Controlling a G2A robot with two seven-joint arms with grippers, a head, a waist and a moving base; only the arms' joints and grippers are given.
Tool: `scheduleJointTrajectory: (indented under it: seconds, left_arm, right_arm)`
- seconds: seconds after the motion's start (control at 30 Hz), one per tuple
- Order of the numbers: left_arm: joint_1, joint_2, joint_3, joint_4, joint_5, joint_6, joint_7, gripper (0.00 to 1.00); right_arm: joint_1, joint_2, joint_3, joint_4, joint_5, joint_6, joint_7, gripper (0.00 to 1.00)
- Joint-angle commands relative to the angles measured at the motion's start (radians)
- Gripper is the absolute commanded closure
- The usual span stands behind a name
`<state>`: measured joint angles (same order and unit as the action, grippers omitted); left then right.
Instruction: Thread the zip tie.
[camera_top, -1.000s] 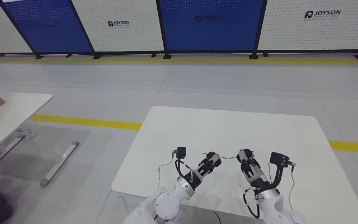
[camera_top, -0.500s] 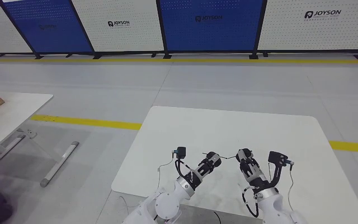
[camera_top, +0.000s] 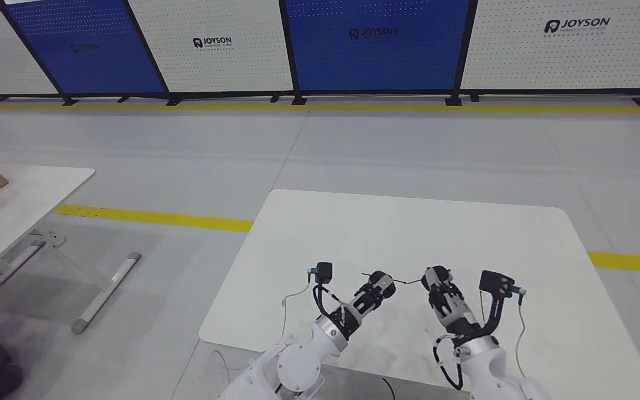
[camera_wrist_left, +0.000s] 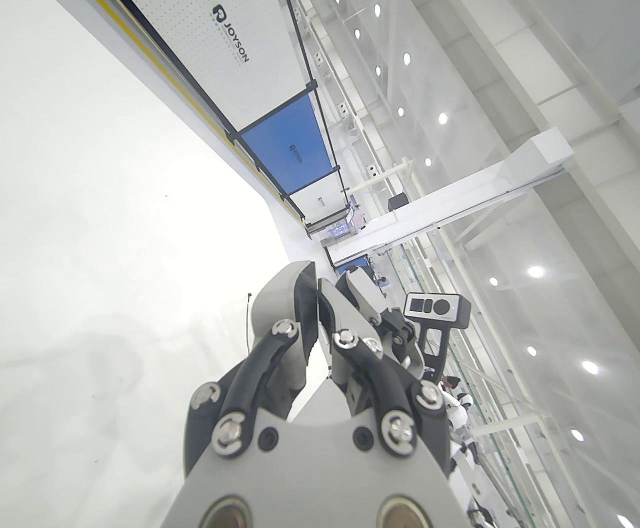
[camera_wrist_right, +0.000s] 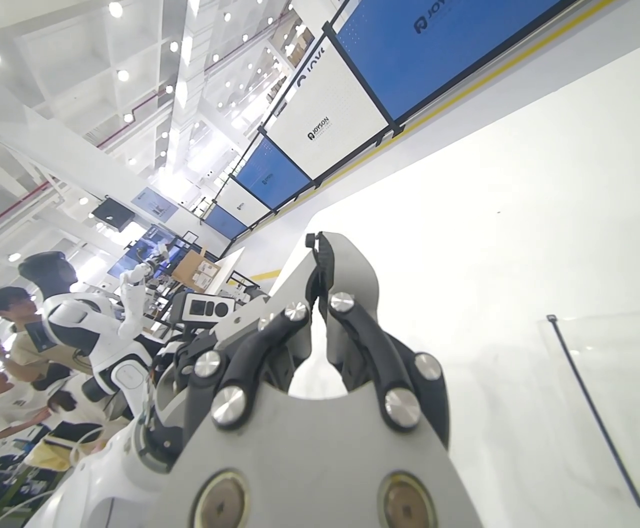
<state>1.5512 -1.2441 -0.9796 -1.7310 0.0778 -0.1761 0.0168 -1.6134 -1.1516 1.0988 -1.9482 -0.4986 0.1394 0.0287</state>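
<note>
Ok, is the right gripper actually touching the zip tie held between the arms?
Touching. In the right wrist view the right gripper is shut, and the black end of the zip tie pokes out from between its fingertips, pinched there.

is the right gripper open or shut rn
Shut: in the right wrist view the right gripper is closed tip to tip, with no gap showing.

Both the left tool and right tool have pale grey fingers with black ribbed pads, black linkage bars and silver screws.
</note>
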Motion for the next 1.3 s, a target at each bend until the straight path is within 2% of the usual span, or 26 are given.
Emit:
scheduleJointTrajectory:
  seconds: [0.0,0.57,0.9,1.27]
  left_arm:
    - [0.000,0.000,0.000,0.000,0.000,0.000,0.000,1.00]
    - [0.000,0.000,0.000,0.000,0.000,0.000,0.000,1.00]
    - [0.000,0.000,0.000,0.000,0.000,0.000,0.000,1.00]
    - [0.000,0.000,0.000,0.000,0.000,0.000,0.000,1.00]
  right_arm:
    - [0.002,-0.002,0.000,0.002,-0.002,0.000,0.001,1.00]
    - [0.014,-0.019,-0.011,0.017,-0.030,0.005,0.014,1.00]
    - [0.018,-0.029,-0.011,0.030,-0.009,-0.009,0.020,1.00]
    - [-0.017,-0.033,0.021,0.004,-0.021,-0.013,-0.004,1.00]
